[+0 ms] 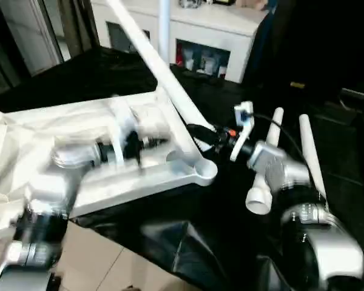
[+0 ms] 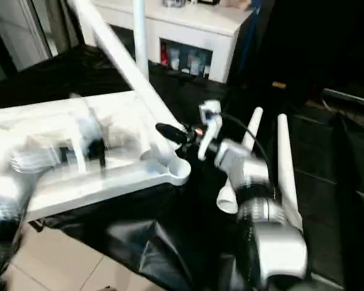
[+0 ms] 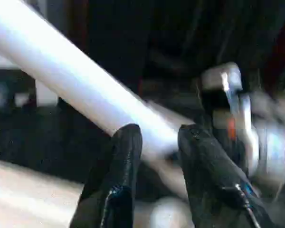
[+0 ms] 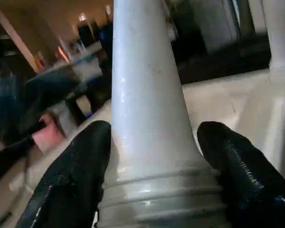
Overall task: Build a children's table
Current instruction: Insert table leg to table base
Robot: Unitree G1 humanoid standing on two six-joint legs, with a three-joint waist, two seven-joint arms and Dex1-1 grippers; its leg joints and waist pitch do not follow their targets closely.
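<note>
the small white plastic children's table top (image 1: 79, 163), rectangular with rounded corners, lies upside down on a black-covered surface (image 1: 188, 242), its ribbed underside facing up. a long round white tube leg (image 1: 164, 73) is held by the right gripper near the corner socket nearest the right arm and leans up and away toward a white cabinet with glass-fronted compartments (image 1: 200, 36) at the back. two more white tube legs (image 1: 309, 151) lie loose on the black cover on the right side, just beside each other and apart from the table top.

the right gripper (image 4: 154, 156) has its two black fingers (image 4: 71, 175) set on either side of the base of the unfitted leg, just above the threaded rings at its lower end; the fingers stand close against the tube on both sides, spread to its width, and hold it up. in the head views the right silver forearm (image 1: 291, 182) reaches in from the right toward that corner.

the left gripper (image 3: 156, 152) hovers over the table top with its black fingers (image 3: 118, 166) parted and nothing between them; the leaning leg crosses just beyond the fingertips, and the right gripper's wrist shows past it. the left forearm (image 1: 60, 176) lies blurred across the table top's underside
</note>
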